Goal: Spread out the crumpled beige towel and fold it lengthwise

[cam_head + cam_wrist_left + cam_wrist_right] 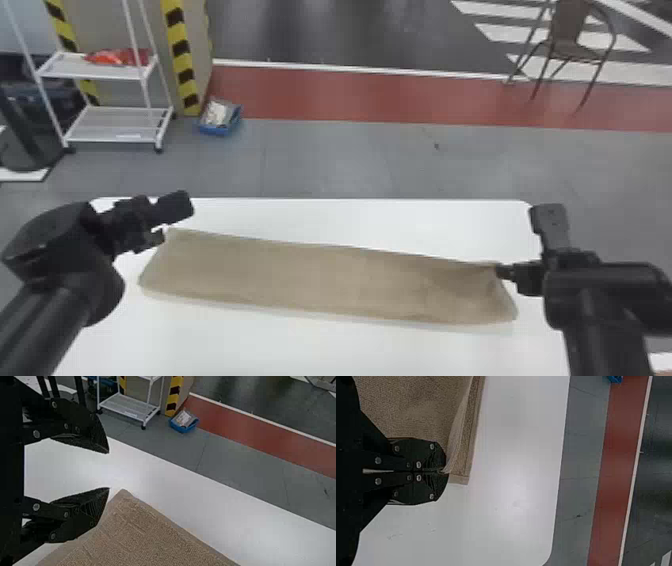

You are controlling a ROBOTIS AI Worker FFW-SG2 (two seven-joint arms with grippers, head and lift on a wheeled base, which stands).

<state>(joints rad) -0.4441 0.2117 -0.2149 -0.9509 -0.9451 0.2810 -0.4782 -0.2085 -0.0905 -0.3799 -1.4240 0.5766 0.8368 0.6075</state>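
Across the white desk [300,350], the beige towel [320,280] lies as a long, narrow strip, apparently doubled lengthwise, slanting a little nearer the robot at its right end. The likeliest trouble sits at that end. The right hand [442,471] is clamped on the edge of the upper layer [415,411], close to the far corner, while the lower layer [472,427] shows as a band beyond the fingertips. Should the hand pull away without parting its fingers fully, the cloth would probably come with it, dragging the strip askew or peeling the fold back open. Let go where it is, that edge may settle short of the one beneath, because the two do not line up there. The puckers running in from the pinch could also set as a crease unless they are smoothed.

At the other end, the left hand [108,470] has its fingers apart with no cloth between them, just beside the towel's far left corner; whether a finger touches the fabric, I cannot tell. With nothing gripped there, a tug from the right could slide the whole strip along the desk. A low sweep of the left hand might catch the corner and ruffle it, so lifting clear first seems safer. The towel stretches between the two hands, its main body on the robot's side of both.
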